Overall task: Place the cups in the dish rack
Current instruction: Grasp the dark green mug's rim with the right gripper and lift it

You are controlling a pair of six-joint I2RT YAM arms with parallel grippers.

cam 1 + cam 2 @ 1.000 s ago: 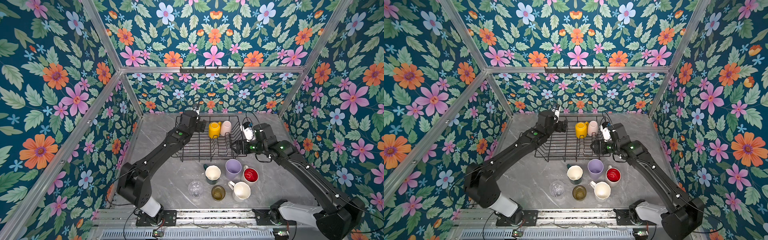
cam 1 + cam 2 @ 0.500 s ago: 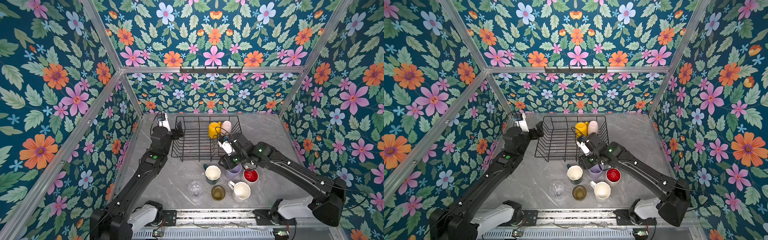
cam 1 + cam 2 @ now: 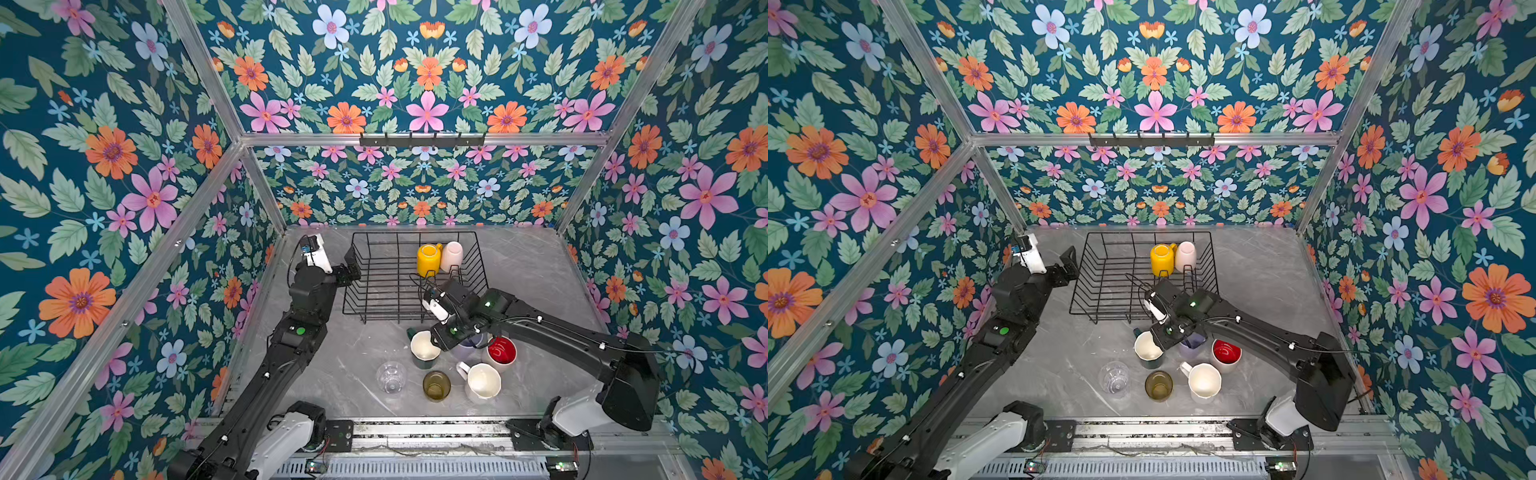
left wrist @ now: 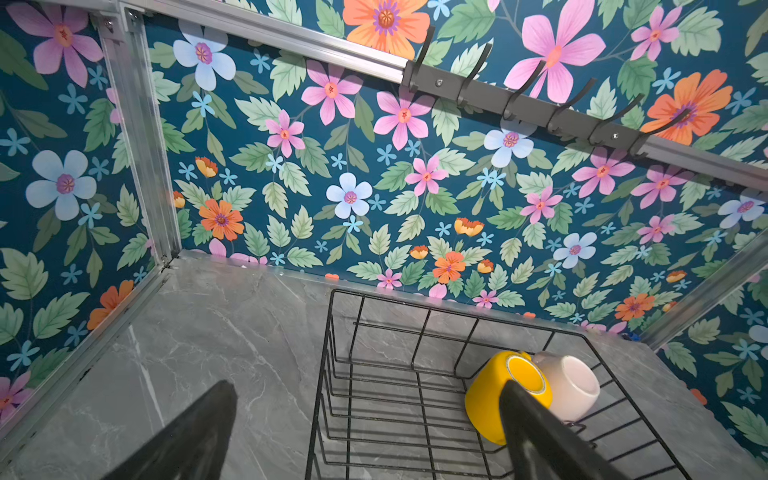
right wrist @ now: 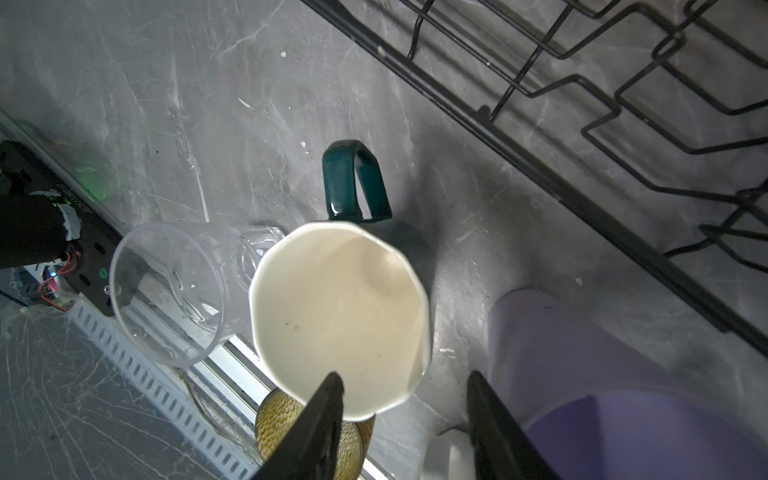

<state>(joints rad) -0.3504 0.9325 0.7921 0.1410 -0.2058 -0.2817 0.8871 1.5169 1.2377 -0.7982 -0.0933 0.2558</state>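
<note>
dark green mug (image 5: 340, 307): upright, cream-lined, on the table (image 3: 332, 374) at 6 o'clock of the dish rack (image 3: 386, 286); handle toward 11.
right gripper (image 5: 405, 376): mine, nearer; jaws half apart, holding nothing. In a top view the mug lies at my 8 o'clock.
lilac tumbler (image 5: 582, 374): just beside the mug, at 3 o'clock.
left gripper (image 4: 365, 384): wide, empty.

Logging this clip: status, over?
Left gripper open beside rack. Right gripper half open above and right of green mug. Yellow mug, pale cup racked; six waiting. Purple cup crowds it.

A yellow mug (image 3: 428, 259), black dish rack (image 3: 395, 233), teal floral walls (image 3: 415, 83)
</note>
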